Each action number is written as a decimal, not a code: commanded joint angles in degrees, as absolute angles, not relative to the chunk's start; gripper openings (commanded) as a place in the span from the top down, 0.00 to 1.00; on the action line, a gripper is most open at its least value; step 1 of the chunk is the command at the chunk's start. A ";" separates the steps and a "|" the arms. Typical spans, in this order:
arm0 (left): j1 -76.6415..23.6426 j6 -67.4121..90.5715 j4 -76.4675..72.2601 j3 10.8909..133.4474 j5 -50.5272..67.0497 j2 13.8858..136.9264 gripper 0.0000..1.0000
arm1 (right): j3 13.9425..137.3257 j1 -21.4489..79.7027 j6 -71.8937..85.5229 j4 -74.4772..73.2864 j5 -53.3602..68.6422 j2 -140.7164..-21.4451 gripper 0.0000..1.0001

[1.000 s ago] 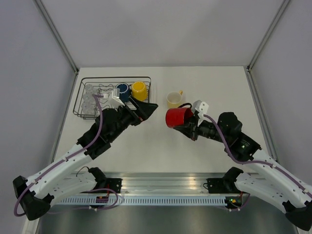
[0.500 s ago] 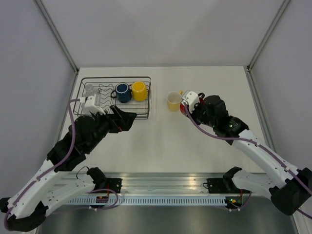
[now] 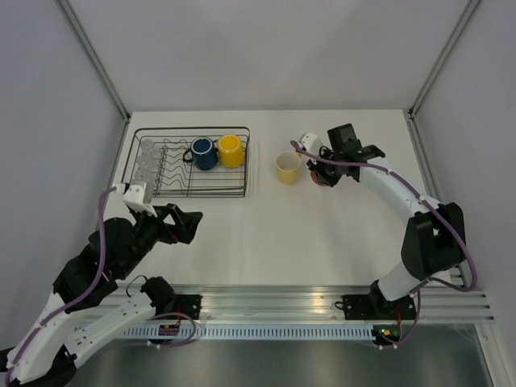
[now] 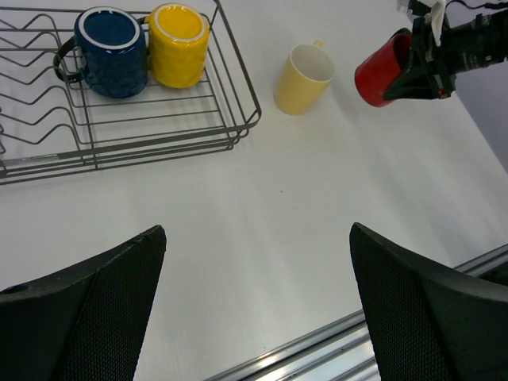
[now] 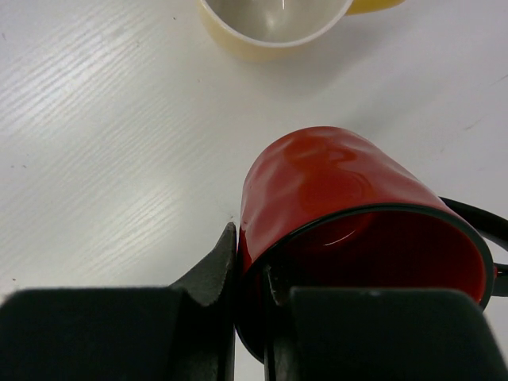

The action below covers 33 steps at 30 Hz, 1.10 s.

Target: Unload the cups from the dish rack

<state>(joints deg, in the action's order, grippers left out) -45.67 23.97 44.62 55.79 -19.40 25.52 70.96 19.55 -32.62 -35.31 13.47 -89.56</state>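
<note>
Four mugs (image 3: 230, 151) – three tumblers (image 3: 145, 155) – one rack (image 3: 185, 129)

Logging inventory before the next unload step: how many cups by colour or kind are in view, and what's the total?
Red handled mug: 1, tilted in the right gripper
Pale cream-yellow mug: 1, on the white table
Dark blue mug: 1, in the black wire dish rack
Bright yellow mug: 1, in the rack
Clear glass tumblers: apparently 3, at the rack's left end
Total: 7

left gripper (image 3: 190, 227) backed way off the dish rack (image 3: 246, 165) toward the near edge, right gripper (image 5: 251, 266) swung the red mug (image 5: 317, 182) farther out, now just beside the cream mug (image 3: 287, 168)
</note>
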 commanded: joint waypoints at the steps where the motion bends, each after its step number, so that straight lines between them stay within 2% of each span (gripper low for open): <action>1: -45.53 20.21 46.14 52.48 -23.46 23.56 0.00 | 78.73 18.20 -39.54 -38.49 13.89 -94.03 1.00; 11: -45.53 22.41 44.03 48.52 -26.28 18.20 0.00 | 84.46 16.17 -37.97 -38.41 13.18 -106.16 0.99; 22: -45.53 22.68 44.30 47.81 -26.19 16.61 0.00 | 89.11 16.08 -37.79 -37.70 11.60 -111.97 0.99; 33: -45.53 22.76 44.47 47.72 -26.19 15.73 0.00 | 92.02 16.08 -37.44 -41.39 12.04 -114.43 0.82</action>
<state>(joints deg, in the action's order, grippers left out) -45.67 23.49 45.34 47.77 -25.41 16.08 88.12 16.14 -36.86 -41.67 11.68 -114.50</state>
